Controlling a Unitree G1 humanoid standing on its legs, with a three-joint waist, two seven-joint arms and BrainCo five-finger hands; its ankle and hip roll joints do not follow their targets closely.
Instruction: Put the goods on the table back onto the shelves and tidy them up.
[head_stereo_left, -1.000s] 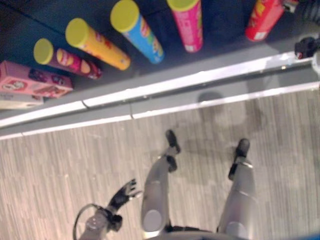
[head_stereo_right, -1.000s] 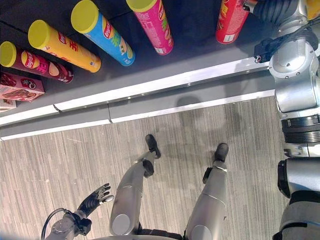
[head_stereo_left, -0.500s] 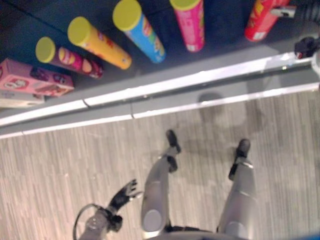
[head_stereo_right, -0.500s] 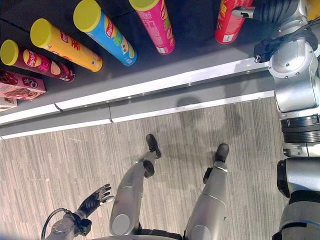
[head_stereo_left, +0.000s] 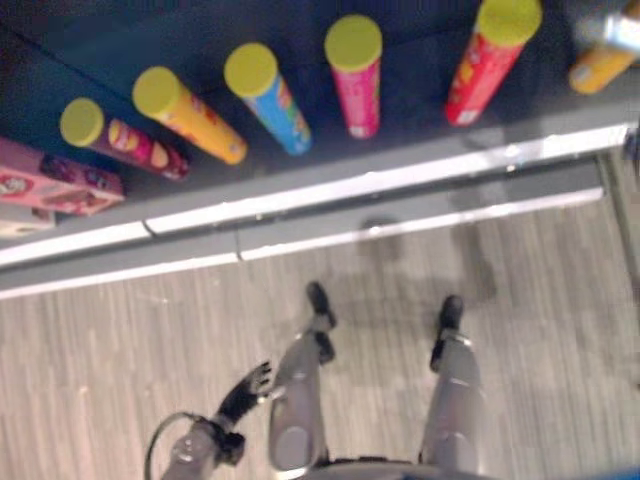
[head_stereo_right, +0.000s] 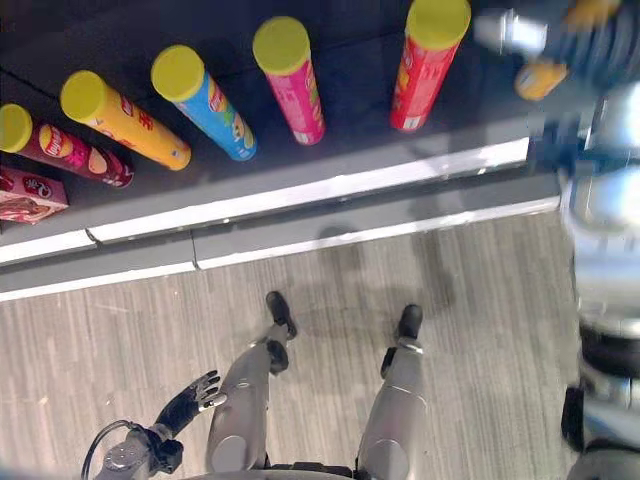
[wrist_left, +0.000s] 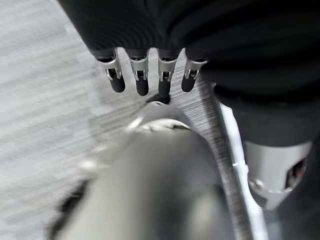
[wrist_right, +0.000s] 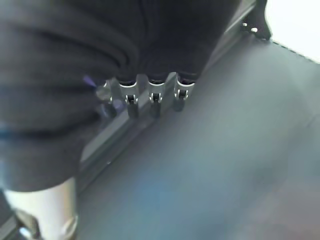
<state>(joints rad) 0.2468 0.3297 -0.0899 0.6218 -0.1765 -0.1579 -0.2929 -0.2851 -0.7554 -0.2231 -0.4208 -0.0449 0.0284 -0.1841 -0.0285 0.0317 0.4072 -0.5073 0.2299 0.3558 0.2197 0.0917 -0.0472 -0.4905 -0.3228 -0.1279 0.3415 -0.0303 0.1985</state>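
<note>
Your right robot hand (wrist_right: 150, 97) hangs empty, fingers straight, over the dark shelf (head_stereo_right: 360, 90) where the red tube (head_stereo_right: 425, 65) stands in the row (left robot hand (head_stereo_right: 190, 400) loose, low by the floor), so next fetch more goods from the worktop.

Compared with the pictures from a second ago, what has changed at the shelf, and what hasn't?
The right hand, which was against the red can, has drawn off to the right and is now apart from it, fingers straight. The camera itself has also shifted. The other cans keep their row, and the left hand hangs open as before.
</note>
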